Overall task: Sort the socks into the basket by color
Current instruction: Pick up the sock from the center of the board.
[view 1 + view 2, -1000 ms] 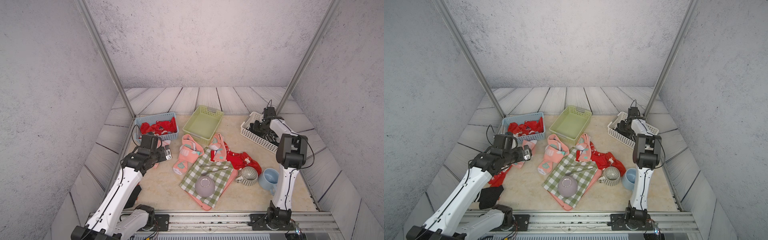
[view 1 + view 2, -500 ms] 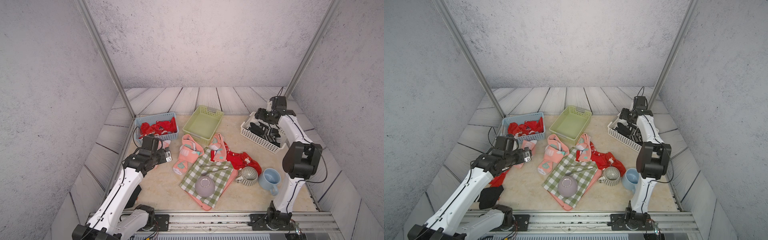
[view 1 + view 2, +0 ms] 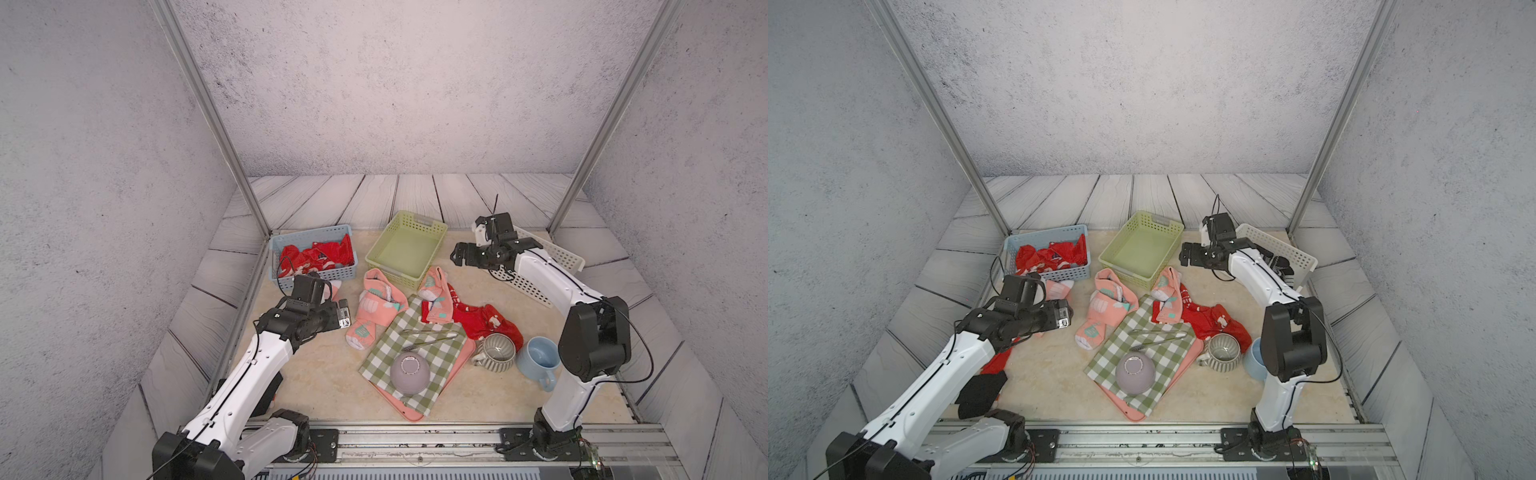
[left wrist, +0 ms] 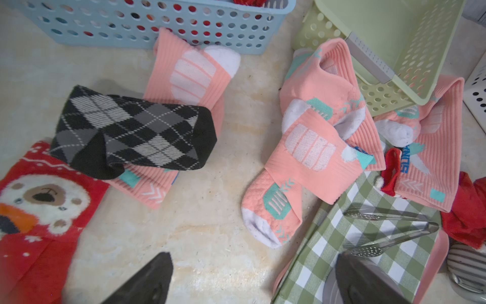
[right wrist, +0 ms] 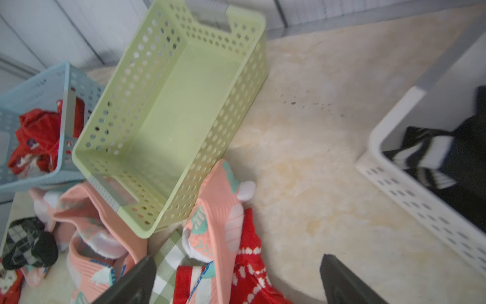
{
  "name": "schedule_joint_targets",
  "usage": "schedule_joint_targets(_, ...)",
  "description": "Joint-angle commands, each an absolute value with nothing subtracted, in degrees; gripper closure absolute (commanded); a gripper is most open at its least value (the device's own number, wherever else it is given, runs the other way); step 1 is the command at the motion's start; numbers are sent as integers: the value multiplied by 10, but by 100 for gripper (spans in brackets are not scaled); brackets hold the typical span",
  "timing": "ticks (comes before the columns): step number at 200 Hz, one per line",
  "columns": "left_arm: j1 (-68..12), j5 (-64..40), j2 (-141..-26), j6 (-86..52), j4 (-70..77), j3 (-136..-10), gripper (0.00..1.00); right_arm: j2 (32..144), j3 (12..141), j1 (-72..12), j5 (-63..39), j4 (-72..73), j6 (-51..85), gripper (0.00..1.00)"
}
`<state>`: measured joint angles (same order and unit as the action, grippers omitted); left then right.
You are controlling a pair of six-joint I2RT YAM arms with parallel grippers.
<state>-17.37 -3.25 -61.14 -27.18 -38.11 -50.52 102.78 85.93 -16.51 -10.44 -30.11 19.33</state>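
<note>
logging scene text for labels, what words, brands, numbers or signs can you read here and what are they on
No text here can be quoted with certainty.
Blue lettering on a salmon-pink sock, left wrist view: sideways and partly covered, not legible.
White label at the end of the left arm, in a top view: too small to read.
Baskets, cups, cloth: no text visible.

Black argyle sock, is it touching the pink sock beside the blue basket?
Touching. The left wrist view shows the black argyle sock draped over the pink sock.
</note>
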Motion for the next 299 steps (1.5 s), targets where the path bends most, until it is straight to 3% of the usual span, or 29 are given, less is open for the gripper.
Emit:
schedule_joint_targets(1,-182,-44,-613,-270,-355,-495,2,1007,833,-183,-89,-312,189,10)
schedule_joint_targets(53,-190,-57,-625,-276,-335,-508,3,1061,821,-235,-53,-304,179,28)
schedule_joint_targets(105,-191,-70,-629,-278,-324,-505,3,1135,854,-257,-4,-282,161,30)
schedule_joint_targets(195,-191,-76,-628,-281,-320,-501,3,1177,869,-265,40,-214,141,45)
schedule_joint_targets(252,-191,-75,-621,-284,-317,-497,3,1167,838,-266,37,-196,141,93)
schedule_joint_targets(271,-191,-75,-618,-285,-317,-497,3,1147,827,-266,39,-198,141,100)
schedule_joint_targets(299,-192,-75,-610,-285,-320,-501,3,1099,817,-268,37,-211,146,100)
